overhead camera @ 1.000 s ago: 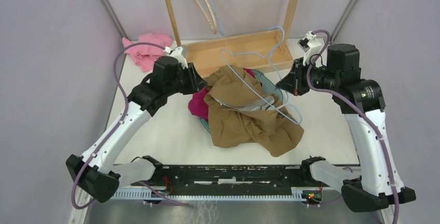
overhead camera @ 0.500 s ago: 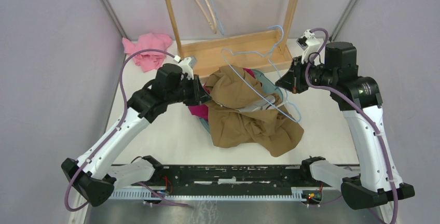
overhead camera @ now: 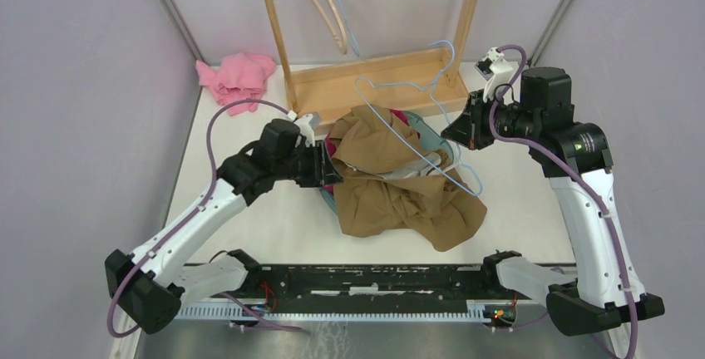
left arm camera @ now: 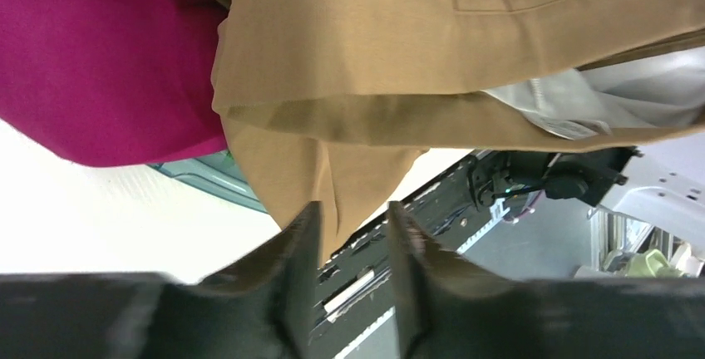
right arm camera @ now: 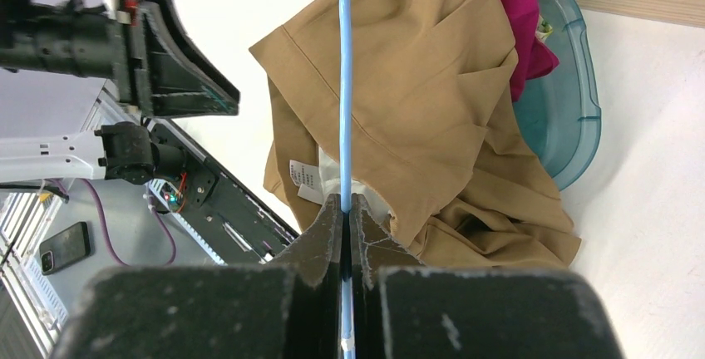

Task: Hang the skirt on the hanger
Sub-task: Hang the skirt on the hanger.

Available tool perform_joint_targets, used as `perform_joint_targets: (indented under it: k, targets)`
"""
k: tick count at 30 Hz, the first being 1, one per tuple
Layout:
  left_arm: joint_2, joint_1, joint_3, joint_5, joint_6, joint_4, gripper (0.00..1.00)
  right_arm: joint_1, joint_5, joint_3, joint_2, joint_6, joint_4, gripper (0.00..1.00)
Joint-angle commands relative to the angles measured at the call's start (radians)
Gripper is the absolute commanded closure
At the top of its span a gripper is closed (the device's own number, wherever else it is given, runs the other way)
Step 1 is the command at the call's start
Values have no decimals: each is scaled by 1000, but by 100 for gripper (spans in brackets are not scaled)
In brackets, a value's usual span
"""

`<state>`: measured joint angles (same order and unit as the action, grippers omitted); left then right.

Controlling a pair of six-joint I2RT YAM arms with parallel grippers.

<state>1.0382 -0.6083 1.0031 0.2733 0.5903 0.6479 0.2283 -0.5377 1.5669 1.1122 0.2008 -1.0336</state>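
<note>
- The left gripper (left arm camera: 349,213) is low at the left side of the heap. Its jaws stand partly apart, and a hanging fold of the tan skirt (overhead camera: 399,193) lies beyond the fingertips, and I judge it is not pinched.
- To do this step well, I think this gripper should go onto the fold, so that both fingers (left arm camera: 295,251) close on the tan cloth only and not on the magenta garment (left arm camera: 100,60) just beside it.
- It is better to catch the firm stitched hem or waistband, because a loose single layer may slip out.
- The right gripper (right arm camera: 345,201) is closed tight on the blue wire hanger (right arm camera: 345,85), which is held in the air above the skirt. It should hold the hanger steady while the cloth is drawn toward it.
- The skirt is crumpled, partly on the counter (overhead camera: 266,218) and partly in the teal basin (right arm camera: 574,101). It looks like smooth tan woven fabric with a pale lining and a white label (right arm camera: 301,174).
- Behind it stands the wooden rack (overhead camera: 374,76).
</note>
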Motion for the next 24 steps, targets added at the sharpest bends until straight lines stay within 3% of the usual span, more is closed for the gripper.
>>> perform_joint_targets:
  k: [1, 3, 14, 20, 24]
  targets:
    - [59, -5, -34, 50, 45, -123, 52, 5, 3, 22, -11, -3, 45, 99]
    - [67, -4, -32, 38, 52, -140, 45, 4, 3, 24, -12, -4, 40, 99]
    - [105, -3, 26, -11, 78, -173, 28, 3, -6, -6, -25, 3, 65, 99]
    - [180, -3, 54, -14, 83, -193, 28, 3, -7, -15, -32, 5, 70, 99]
    - [180, -2, 65, -41, 79, -192, 40, 5, -8, -23, -37, 5, 77, 99]
